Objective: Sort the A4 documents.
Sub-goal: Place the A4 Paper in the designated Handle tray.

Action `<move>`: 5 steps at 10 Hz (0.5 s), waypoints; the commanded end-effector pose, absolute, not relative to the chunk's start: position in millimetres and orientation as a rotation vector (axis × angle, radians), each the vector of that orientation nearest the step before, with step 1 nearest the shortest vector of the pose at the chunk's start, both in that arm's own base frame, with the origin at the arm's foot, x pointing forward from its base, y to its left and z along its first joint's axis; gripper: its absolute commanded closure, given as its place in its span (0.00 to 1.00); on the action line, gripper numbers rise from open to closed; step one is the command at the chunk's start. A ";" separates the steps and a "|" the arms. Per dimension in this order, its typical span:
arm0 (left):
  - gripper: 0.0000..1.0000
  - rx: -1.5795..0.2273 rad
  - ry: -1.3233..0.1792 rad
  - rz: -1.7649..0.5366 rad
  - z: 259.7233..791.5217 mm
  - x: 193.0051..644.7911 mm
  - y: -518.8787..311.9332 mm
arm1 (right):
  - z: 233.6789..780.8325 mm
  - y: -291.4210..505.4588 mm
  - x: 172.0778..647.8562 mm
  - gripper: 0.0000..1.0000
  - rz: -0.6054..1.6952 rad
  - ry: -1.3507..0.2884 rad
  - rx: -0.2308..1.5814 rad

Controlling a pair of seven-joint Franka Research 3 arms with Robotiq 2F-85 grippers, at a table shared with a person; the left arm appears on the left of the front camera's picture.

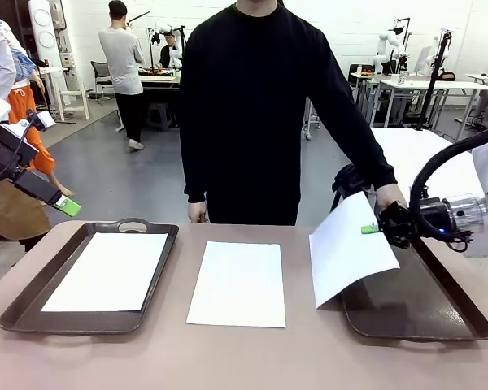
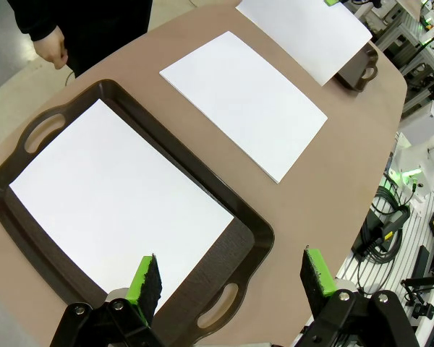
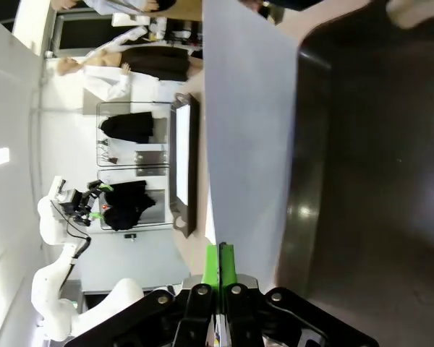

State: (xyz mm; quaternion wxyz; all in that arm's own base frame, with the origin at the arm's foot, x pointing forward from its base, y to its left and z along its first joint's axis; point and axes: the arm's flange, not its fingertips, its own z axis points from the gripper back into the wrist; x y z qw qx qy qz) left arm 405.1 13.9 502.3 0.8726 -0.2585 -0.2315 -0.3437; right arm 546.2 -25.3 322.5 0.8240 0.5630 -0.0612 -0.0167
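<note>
1. brown table [image 1: 309, 349] in a busy lab, with a person in black standing at its far side.
2. one a4 sheet [image 1: 110, 272] lies in the left tray [image 1: 16, 313]; a second sheet [image 1: 237, 284] lies flat on the table at the middle.
3. right gripper [image 1: 372, 229] pinches the edge of a third sheet [image 1: 346, 260], tilted over the right tray [image 1: 423, 313].
4. left gripper [image 2: 231, 267] hangs raised at the table's left end, fingers spread wide, holding nothing.

bare tabletop [image 1: 309, 345] lies open between the middle sheet [image 1: 237, 284] and the right tray [image 1: 427, 309]. the held sheet [image 1: 350, 256], pinched in my right gripper [image 1: 371, 230], slants over that tray's left rim, with the person's hand [image 1: 389, 195] just behind. my left gripper [image 2: 231, 275] hangs spread above the left tray [image 2: 249, 235].
</note>
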 end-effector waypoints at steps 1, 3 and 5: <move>0.00 -0.539 -0.486 -0.722 502.8 405.4 14.2 | 323.8 -33.1 544.6 0.99 -0.016 -0.096 1.123; 0.00 -0.539 -0.486 -0.722 502.8 405.4 14.2 | 316.1 -41.4 542.8 0.99 -0.015 -0.059 1.046; 0.00 -0.539 -0.486 -0.722 502.8 405.4 14.2 | 316.3 -58.6 536.0 0.99 -0.026 -0.054 0.991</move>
